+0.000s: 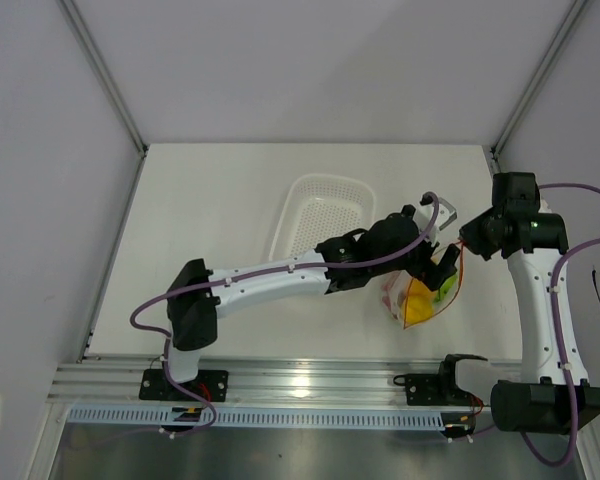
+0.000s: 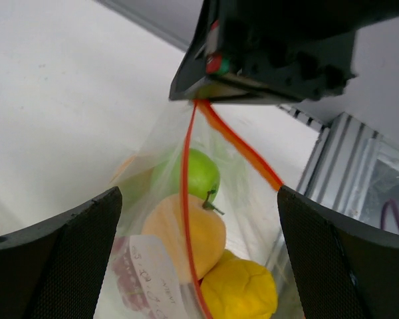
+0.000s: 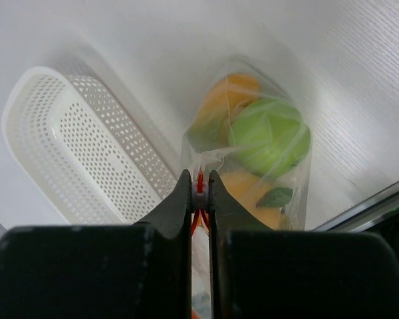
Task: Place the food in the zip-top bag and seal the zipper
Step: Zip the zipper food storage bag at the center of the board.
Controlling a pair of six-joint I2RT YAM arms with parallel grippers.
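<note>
Bag (image 1: 420,305): food inside, apple (image 2: 203,174) visible; sits between both grippers. Left gripper (image 2: 199,199): jaws wide apart, straddling bag. Right gripper (image 3: 199,183): clenched on zipper (image 2: 186,153) end. Advised: right anchors; left pinches strip, slides evenly. Basket (image 3: 73,146): beyond.

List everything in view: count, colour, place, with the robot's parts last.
zip-top bag: one, clear, right of the basket
zipper: one, orange-red, along the bag's mouth
green apple: one, green, inside the bag
orange fruits: two, orange, inside the bag
yellow fruit: one, yellow, inside the bag
basket: one, white, on the table
table: one, white, under everything
left pincer: one, black, open, astride the bag
right pincer: one, black, shut on the zipper
</note>
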